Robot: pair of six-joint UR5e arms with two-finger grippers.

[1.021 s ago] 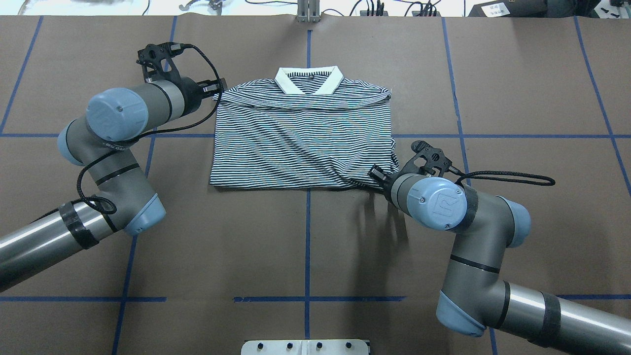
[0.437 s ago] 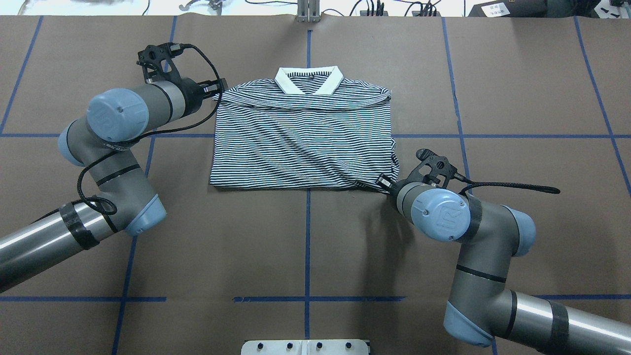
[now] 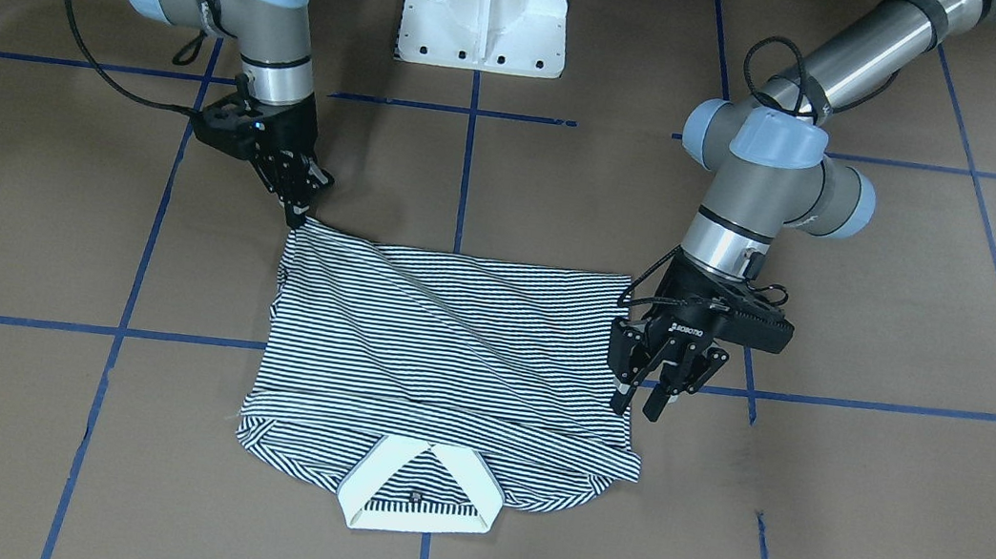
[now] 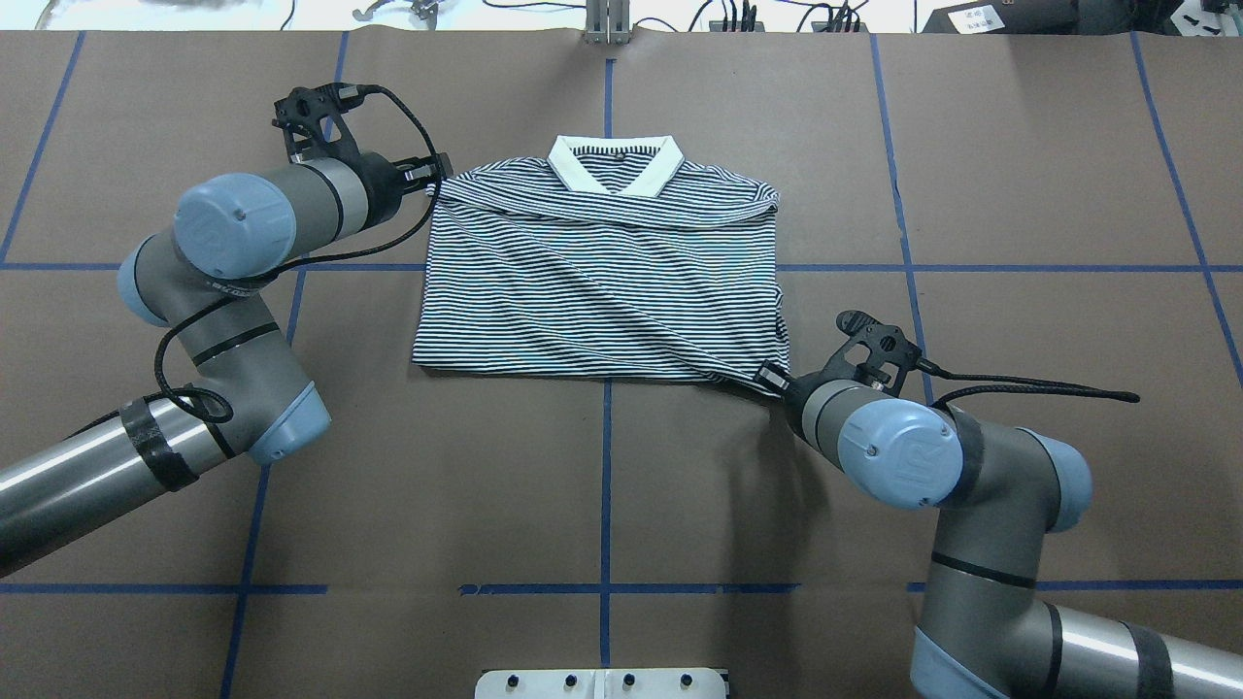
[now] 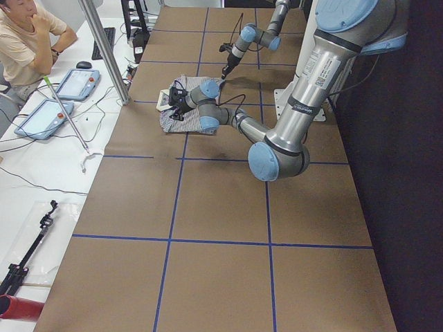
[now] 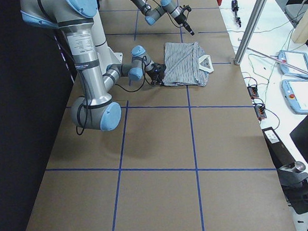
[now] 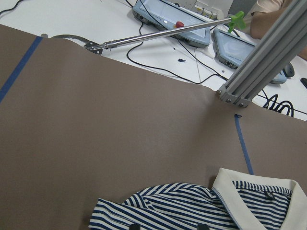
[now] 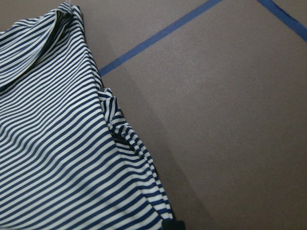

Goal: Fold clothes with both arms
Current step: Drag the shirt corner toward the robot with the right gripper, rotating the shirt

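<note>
The striped polo shirt (image 4: 602, 272) lies folded on the brown table, its cream collar (image 4: 612, 165) at the far side. My right gripper (image 4: 772, 377) is shut on the shirt's near right hem corner, which is drawn out into a taut point; the front view shows the right gripper (image 3: 295, 216) pinching that corner of the shirt (image 3: 441, 349). My left gripper (image 4: 434, 180) sits at the far left shoulder corner. Seen from the front, the left gripper (image 3: 642, 412) has its fingers apart. The left wrist view shows the shoulder of the shirt (image 7: 182, 211) between two separated tips.
The white pedestal base (image 3: 485, 8) stands at the near edge between the arms. Blue tape lines cross the table. An aluminium post (image 4: 607, 24) rises at the far edge. Beyond it are cables, tablets (image 5: 76, 83) and a seated person (image 5: 28, 34).
My right arm has drawn back toward the near right, stretching the hem corner out. The shirt and collar have slid slightly right. The left arm has hardly moved.
</note>
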